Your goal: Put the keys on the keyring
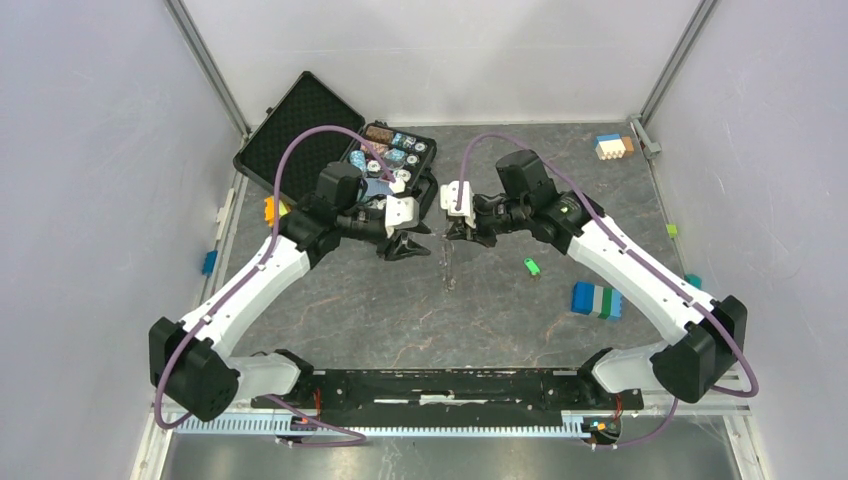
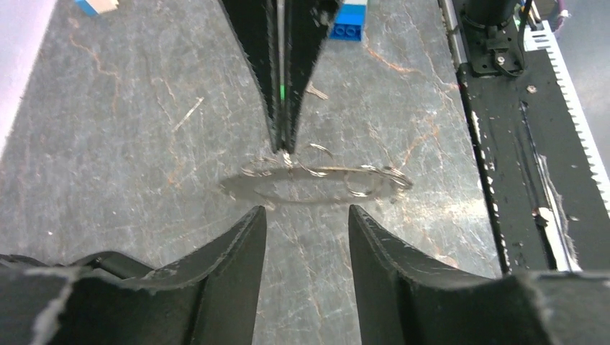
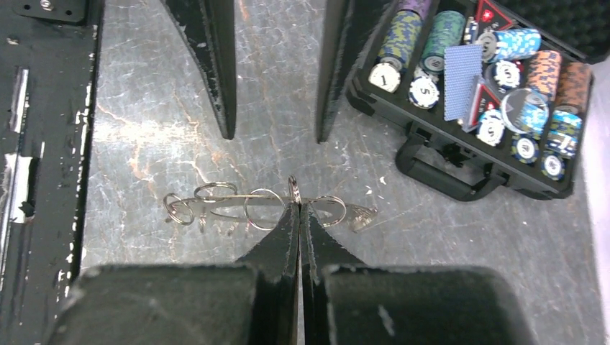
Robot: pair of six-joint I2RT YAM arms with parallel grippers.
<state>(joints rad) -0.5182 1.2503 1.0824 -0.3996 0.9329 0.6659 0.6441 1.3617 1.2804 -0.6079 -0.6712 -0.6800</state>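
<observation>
The keyring (image 1: pixel 447 262) is a thin grey metal ring with several small split rings looped on it. It hangs edge-on above the table's middle. My right gripper (image 1: pixel 460 232) is shut on its top edge, clearly in the right wrist view (image 3: pixel 298 203), where the keyring (image 3: pixel 230 197) runs left to right. My left gripper (image 1: pixel 405 245) is open and empty, close beside the ring on its left. In the left wrist view (image 2: pixel 307 215) the keyring (image 2: pixel 338 169) is just beyond its fingertips. A small green-headed key (image 1: pixel 532 266) lies loose on the table to the right.
An open black case of poker chips (image 1: pixel 390 165) stands behind the left gripper, also in the right wrist view (image 3: pixel 489 86). A blue and green brick stack (image 1: pixel 597 299) lies near right. Small bricks (image 1: pixel 612 146) sit back right. Small blocks (image 1: pixel 270 210) lie along the left wall.
</observation>
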